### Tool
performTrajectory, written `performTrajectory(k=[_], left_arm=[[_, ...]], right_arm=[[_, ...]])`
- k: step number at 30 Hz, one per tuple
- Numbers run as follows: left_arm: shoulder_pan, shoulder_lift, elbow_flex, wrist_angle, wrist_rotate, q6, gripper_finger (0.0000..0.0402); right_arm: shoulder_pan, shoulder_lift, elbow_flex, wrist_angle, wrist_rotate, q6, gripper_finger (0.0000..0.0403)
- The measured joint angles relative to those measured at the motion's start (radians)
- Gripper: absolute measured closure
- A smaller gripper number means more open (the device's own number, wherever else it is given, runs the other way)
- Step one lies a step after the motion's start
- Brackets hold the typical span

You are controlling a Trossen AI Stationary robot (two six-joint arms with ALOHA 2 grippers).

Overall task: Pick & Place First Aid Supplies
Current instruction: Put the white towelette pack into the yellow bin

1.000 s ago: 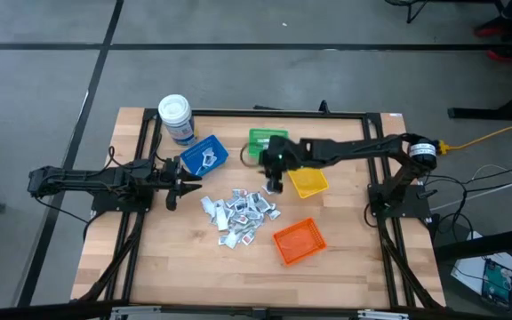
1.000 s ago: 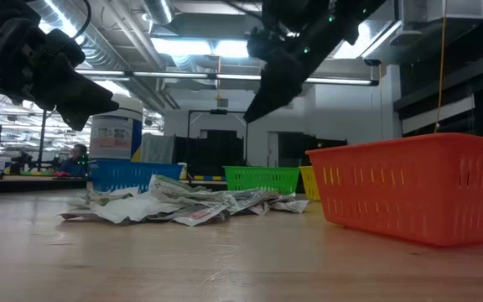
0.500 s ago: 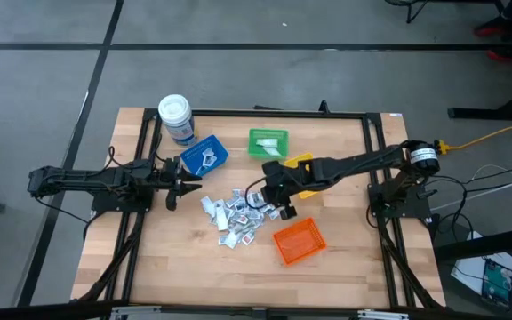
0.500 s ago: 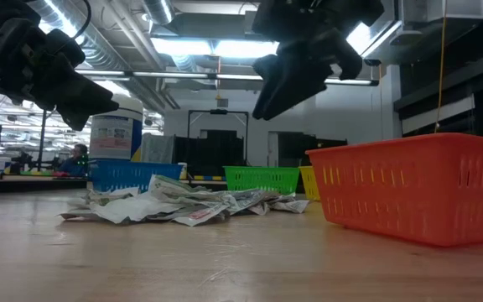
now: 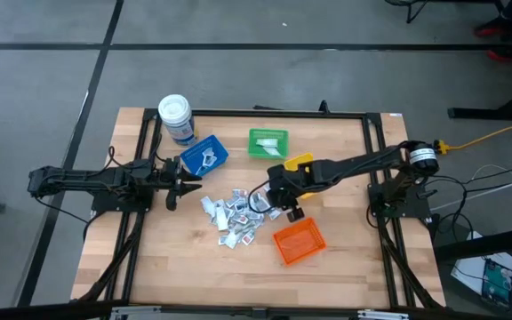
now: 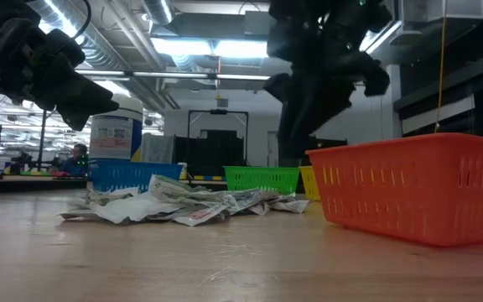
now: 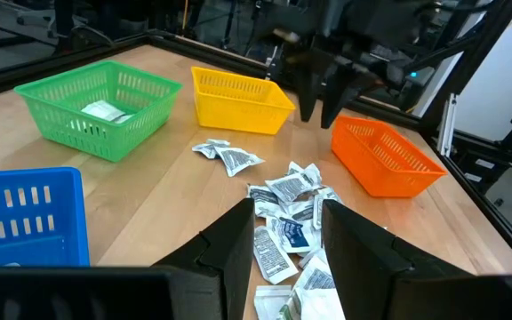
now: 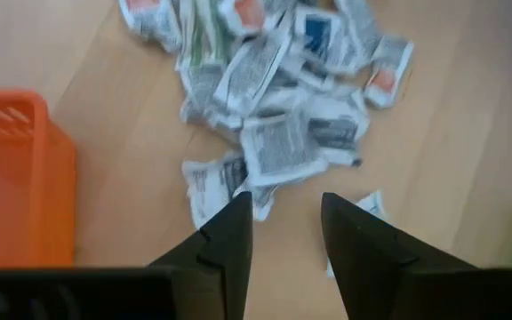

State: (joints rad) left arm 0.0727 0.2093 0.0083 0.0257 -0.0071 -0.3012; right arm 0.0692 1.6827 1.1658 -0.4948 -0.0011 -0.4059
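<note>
Right hand (image 5: 290,212) hangs just right of centre in the high view, above the right edge of the packet heap and close to the orange bin's upper left, its fingers (image 8: 225,240) parted to a narrow gap with nothing between them. Left hand (image 5: 181,186) waits at centre left, level with the table's left side, fingers (image 7: 238,240) also apart and empty, pointed toward the heap. Going from big to small: the wooden table (image 5: 149,258) fills the middle of the frame; on it stand the orange bin (image 5: 300,241) at lower centre-right, the blue bin (image 5: 204,155) at upper centre-left with something pale inside, the green bin (image 5: 268,142) at upper centre holding a white packet, and the yellow bin (image 5: 300,162), mostly hidden under the right arm. A white-lidded jar (image 5: 175,116) sits at the upper left of the table. The first aid packets (image 5: 236,216) lie in a loose heap at the centre, a couple of strays near the right hand. This looks like the reach for another packet: next, I judge, the right hand must drop onto a single stray at the heap's edge and pinch it flat against the wood without dragging its neighbours.
</note>
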Motion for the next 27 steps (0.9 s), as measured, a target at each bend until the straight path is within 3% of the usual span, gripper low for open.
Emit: performTrajectory(k=[8, 11, 15, 27], left_arm=[[0.000, 0.000, 0.000, 0.000, 0.000, 0.000, 0.0274], [0.000, 0.000, 0.000, 0.000, 0.000, 0.000, 0.0274], [0.000, 0.000, 0.000, 0.000, 0.000, 0.000, 0.0274], [0.000, 0.000, 0.000, 0.000, 0.000, 0.000, 0.0274]], right_arm=[[0.001, 0.012, -0.101, 0.159, 0.145, -0.048, 0.0267], [0.000, 0.023, -0.125, 0.226, 0.151, -0.048, 0.0267], [0.003, 0.054, -0.145, 0.235, 0.151, -0.048, 0.0267], [0.005, 0.144, -0.148, 0.335, 0.310, -0.048, 0.0267]])
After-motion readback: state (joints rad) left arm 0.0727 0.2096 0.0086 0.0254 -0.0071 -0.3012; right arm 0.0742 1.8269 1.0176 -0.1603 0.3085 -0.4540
